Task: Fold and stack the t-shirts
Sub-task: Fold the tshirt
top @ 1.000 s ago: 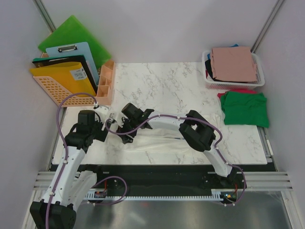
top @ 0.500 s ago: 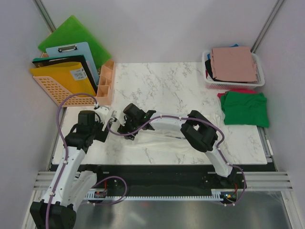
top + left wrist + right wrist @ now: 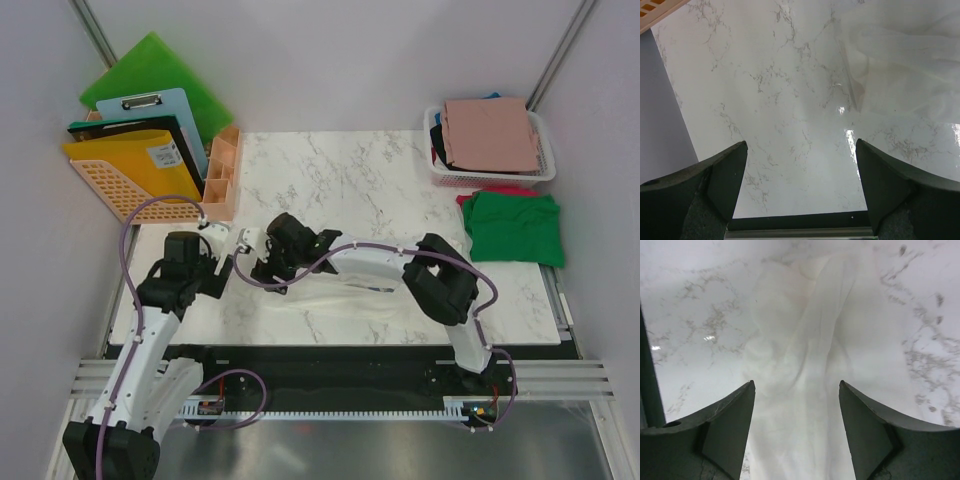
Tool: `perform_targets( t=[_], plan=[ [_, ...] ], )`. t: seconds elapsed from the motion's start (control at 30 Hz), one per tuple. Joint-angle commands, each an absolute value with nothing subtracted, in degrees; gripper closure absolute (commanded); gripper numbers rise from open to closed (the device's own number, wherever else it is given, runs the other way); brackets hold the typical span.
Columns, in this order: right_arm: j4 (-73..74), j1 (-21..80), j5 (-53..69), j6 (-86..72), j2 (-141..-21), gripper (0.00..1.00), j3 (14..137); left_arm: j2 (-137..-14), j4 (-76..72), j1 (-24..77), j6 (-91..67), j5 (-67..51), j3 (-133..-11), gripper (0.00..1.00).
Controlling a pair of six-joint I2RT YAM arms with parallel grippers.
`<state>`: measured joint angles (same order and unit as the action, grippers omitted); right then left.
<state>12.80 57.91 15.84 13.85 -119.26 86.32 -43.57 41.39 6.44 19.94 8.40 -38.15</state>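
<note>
A cream-white t-shirt (image 3: 335, 297) lies crumpled along the table's near side, partly hidden under my right arm. My right gripper (image 3: 262, 262) hangs open just above its left end, and cloth (image 3: 800, 355) shows between the spread fingers without being pinched. My left gripper (image 3: 224, 266) is open over bare marble, with the shirt's edge (image 3: 900, 65) ahead and to its right. A folded green t-shirt (image 3: 515, 228) rests on a red one (image 3: 490, 191) at the right. A dusty-pink t-shirt (image 3: 490, 133) tops the basket pile.
The white mesh basket (image 3: 545, 172) stands at the back right corner. An orange crate (image 3: 135, 180) with green boards and clipboards and a small peach organiser (image 3: 222, 175) stand at the back left. The table's near edge (image 3: 800, 220) runs just below my left fingers.
My right arm has shifted a little to the right and its jaws have spread slightly wider over the white shirt. The left arm has not moved.
</note>
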Motion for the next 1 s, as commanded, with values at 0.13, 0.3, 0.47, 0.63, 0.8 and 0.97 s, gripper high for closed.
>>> perform_targets(
  t=[0.13, 0.3, 0.47, 0.63, 0.8, 0.97],
  plan=[
    [12.1, 57.7, 12.2, 16.5, -103.0, 0.19, 82.5, -46.1, 39.6, 6.0, 21.3, 5.6, -38.5, 0.04],
    [18.6, 52.8, 13.1, 21.2, -96.2, 0.02, 72.1, -48.1, 39.6, 6.0, 23.9, 0.2, -39.9, 0.04],
    [22.6, 46.7, 10.4, 22.8, -89.1, 0.02, 60.0, -53.9, 39.2, 6.1, 24.3, -7.5, -43.6, 0.0],
    [25.7, 44.4, 6.1, 22.9, -86.5, 0.02, 55.7, -56.9, 37.0, 6.1, 24.3, -11.8, -45.5, 0.0],
    [25.0, 42.6, 2.5, 22.6, -87.8, 0.02, 54.8, -59.6, 36.2, 6.2, 24.7, -14.9, -45.9, 0.0],
    [24.7, 38.8, 2.5, 21.6, -95.7, 0.02, 56.8, -61.4, 32.5, 7.4, 25.0, -16.3, -44.3, 0.0]
  ],
)
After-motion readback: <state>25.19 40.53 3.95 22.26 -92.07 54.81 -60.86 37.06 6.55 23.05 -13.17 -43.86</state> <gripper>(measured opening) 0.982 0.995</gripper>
